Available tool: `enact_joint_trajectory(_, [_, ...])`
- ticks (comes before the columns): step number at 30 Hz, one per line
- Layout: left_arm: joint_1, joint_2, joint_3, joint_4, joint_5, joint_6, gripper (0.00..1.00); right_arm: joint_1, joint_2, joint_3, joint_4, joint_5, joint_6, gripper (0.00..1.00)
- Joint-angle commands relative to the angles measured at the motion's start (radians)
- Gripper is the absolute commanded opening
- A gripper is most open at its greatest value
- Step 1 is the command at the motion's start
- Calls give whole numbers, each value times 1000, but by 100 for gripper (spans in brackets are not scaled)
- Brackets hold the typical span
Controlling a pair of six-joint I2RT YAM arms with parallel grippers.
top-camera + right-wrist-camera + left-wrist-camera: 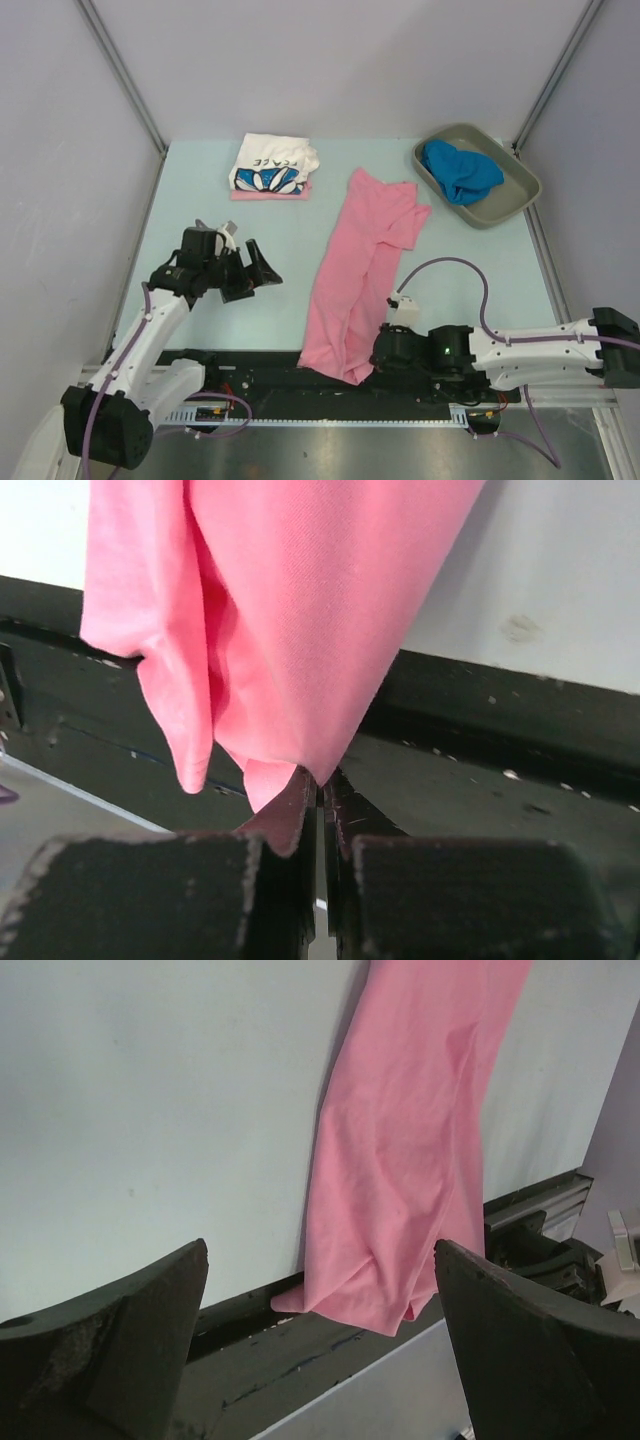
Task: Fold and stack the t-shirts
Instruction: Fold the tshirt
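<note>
Now the right hand (320, 792), pressed together, pinches the near hem of the long pink t-shirt (365, 260) at the worktop (200, 200) edge. The left hand (262, 268) is spread wide and holds nothing. Farther, the white printed t-shirt (272, 162) lies folded on a second pink t-shirt (270, 194). The blue t-shirt (460, 170) lies in the tray (510, 200).

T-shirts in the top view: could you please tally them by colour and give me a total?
White with blue print: 1, the white shirt, folded
Pink: 2, the spread-out pink shirt and the folded pink shirt under the white shirt
Blue: 1, the blue shirt, in the tray
Total: 4
</note>
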Motion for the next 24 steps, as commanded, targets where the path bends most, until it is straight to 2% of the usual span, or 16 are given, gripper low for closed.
enact_joint_trajectory(1, [-81,28,19,78,-36,-74,100,26,-56,0,-220,53,90,0])
enact_joint_trajectory(2, [-96,34,25,86,-54,-91,100,26,-59,1,-232,52,84,2])
enact_joint_trajectory(4, [-145,59,33,106,-71,-102,100,26,-62,5,-258,68,79,33])
enact_joint_trajectory(5, [-162,71,39,113,-79,-108,100,22,-60,8,-260,82,73,62])
enact_joint_trajectory(7, [-194,112,56,130,-87,-113,100,13,-53,41,-252,120,45,92])
enact_joint_trajectory(8, [-203,131,64,135,-85,-113,100,3,-49,63,-244,130,0,99])
enact_joint_trajectory(11, [-243,201,148,150,-94,-102,100,-64,-19,159,-232,164,-124,100])
enact_joint_trajectory(14, [-283,308,270,144,-113,-68,100,-218,-6,230,-205,162,-247,100])
enact_joint_trajectory(15, [-297,350,307,133,-108,-56,100,-327,-9,239,-171,142,-336,100])
enact_joint_trajectory(18, [-306,519,461,81,-117,-8,100,-527,-25,241,-82,69,-493,100])
enact_joint_trajectory(19, [-306,557,494,78,-113,-1,100,-667,-23,241,-60,52,-521,100])
enact_joint_trajectory(21, [-306,683,591,66,-114,9,100,-800,4,242,4,-24,-564,100])
enact_joint_trajectory(22, [-306,729,623,70,-107,13,100,-916,16,239,25,-58,-585,100])
enact_joint_trajectory(24, [-306,854,725,52,-91,22,100,-1021,76,233,103,-133,-597,100])
